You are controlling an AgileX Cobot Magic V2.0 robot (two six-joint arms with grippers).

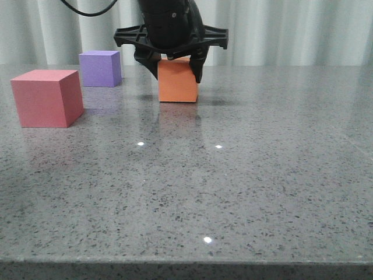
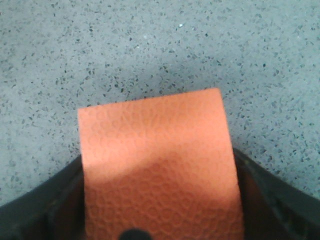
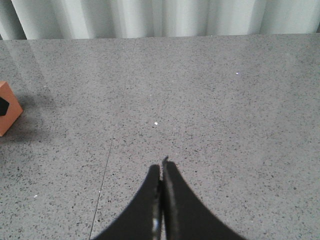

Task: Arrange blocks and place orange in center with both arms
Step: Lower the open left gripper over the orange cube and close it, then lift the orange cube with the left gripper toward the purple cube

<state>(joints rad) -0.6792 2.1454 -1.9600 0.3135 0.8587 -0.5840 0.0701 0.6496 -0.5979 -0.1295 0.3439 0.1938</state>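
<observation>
The orange cube (image 1: 178, 81) sits on the grey table, back centre. My left gripper (image 1: 175, 72) comes down over it from above, its dark fingers pressed against both sides. In the left wrist view the orange cube (image 2: 155, 160) fills the space between the fingers (image 2: 45, 210), so the gripper (image 2: 157, 200) is shut on it. The pinkish-red cube (image 1: 46, 98) stands at the left and the purple cube (image 1: 100, 68) behind it. My right gripper (image 3: 161, 172) is shut and empty over bare table, and it is out of the front view.
The speckled grey table (image 1: 245, 175) stretches to a pale curtain (image 1: 291, 29) at the back. Its front edge runs along the bottom of the front view. In the right wrist view the orange cube (image 3: 7, 107) shows at the edge of the picture.
</observation>
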